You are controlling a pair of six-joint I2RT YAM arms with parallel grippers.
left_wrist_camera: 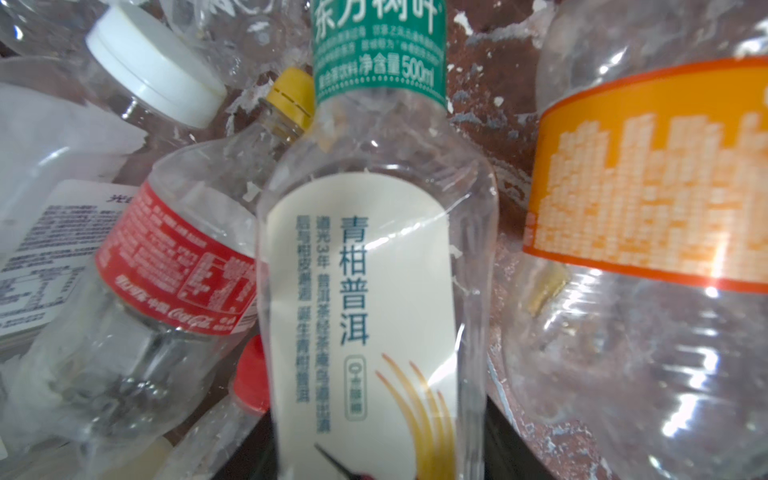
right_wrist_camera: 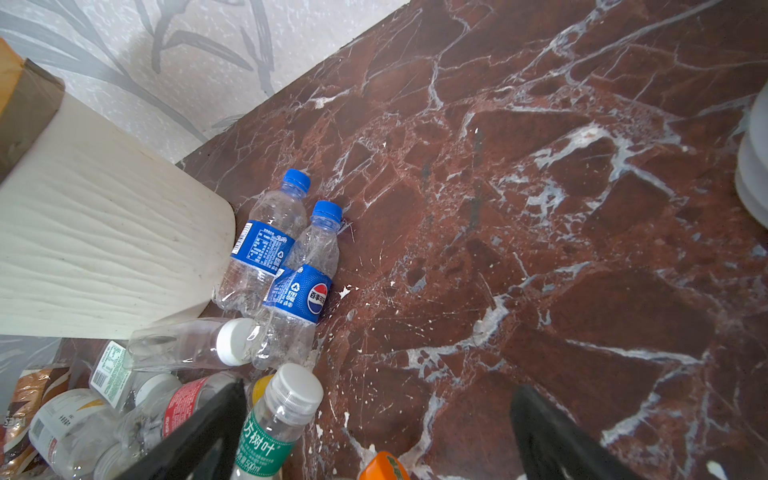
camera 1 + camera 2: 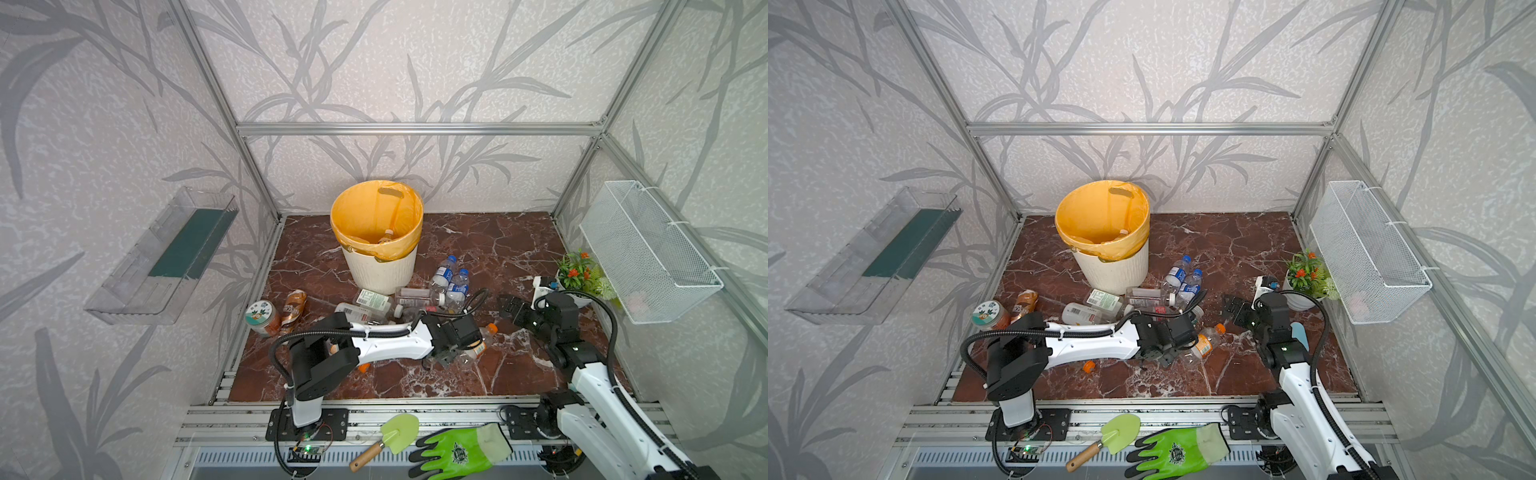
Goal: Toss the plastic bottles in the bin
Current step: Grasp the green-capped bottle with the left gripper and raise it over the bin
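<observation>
We have the bin [image 3: 380, 272] at the back middle of the table [image 3: 498, 241], one bottle [image 3: 386, 237] in it. Bottle pile [image 3: 372, 301] sits just before the bin; two bottles [image 3: 444, 272] lie side by side at its right. Lone bottle [image 3: 478, 345] lies nearer us, right of the pile. Jar [image 3: 262, 318] and pouch [image 3: 293, 309] sit left of the pile. Potted plant [image 3: 579, 276] is far right, near the wire basket [image 3: 648, 253] on the right wall; tray [image 3: 166, 257] is on the left wall. Trowel [image 3: 390, 434] and glove [image 3: 461, 451] lie on the front rail [image 3: 457, 411].

green-label bottle [image 1: 374, 257] cut off by the left wrist view's edge
</observation>
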